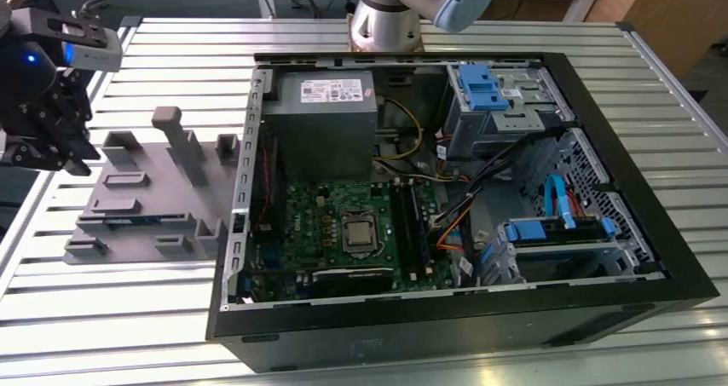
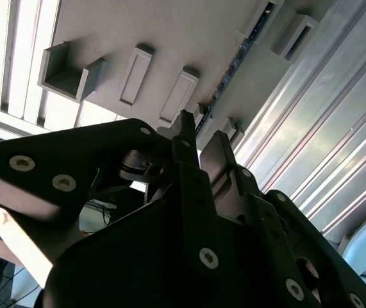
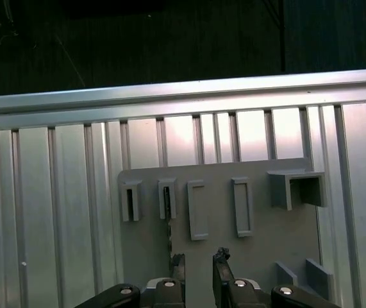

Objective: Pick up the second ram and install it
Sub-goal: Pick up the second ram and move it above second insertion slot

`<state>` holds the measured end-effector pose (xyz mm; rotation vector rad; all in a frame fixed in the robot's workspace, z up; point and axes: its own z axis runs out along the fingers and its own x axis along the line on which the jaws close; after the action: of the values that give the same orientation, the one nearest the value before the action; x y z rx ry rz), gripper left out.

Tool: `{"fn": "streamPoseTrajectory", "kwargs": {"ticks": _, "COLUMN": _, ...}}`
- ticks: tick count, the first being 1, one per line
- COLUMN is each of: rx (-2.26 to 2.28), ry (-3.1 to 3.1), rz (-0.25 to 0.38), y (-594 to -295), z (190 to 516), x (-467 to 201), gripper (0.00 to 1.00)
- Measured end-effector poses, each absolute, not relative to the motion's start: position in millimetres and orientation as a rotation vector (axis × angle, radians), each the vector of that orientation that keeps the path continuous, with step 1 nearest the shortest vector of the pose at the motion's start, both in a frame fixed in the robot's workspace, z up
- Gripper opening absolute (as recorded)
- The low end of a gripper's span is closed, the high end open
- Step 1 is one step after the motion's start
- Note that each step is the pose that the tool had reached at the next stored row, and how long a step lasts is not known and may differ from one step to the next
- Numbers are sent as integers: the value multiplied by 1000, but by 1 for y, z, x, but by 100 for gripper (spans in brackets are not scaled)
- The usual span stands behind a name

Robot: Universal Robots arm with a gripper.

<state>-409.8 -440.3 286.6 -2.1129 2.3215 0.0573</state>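
Observation:
The second ram is a slim dark-green stick lying in a groove of the grey holder tray, near the tray's front at the exterior view's left. In both wrist views it shows as a thin dark edge running along the tray. My gripper hangs above the tray's left side, apart from it. The gripper is open, with bare tray showing between its two black fingers. The ram's edge passes just beside one fingertip, not between the two.
An open black computer case lies to the exterior view's right of the tray, with the green motherboard and its long black slots inside. Grey upright posts rise from the tray. Everything rests on a ribbed aluminium table.

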Motion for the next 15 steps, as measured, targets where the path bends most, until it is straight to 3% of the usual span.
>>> {"fn": "streamPoseTrajectory", "kwargs": {"ticks": 15, "rx": -2112, "ry": 2321, "rz": 53, "y": -444, "z": 277, "x": -410, "gripper": 31}}
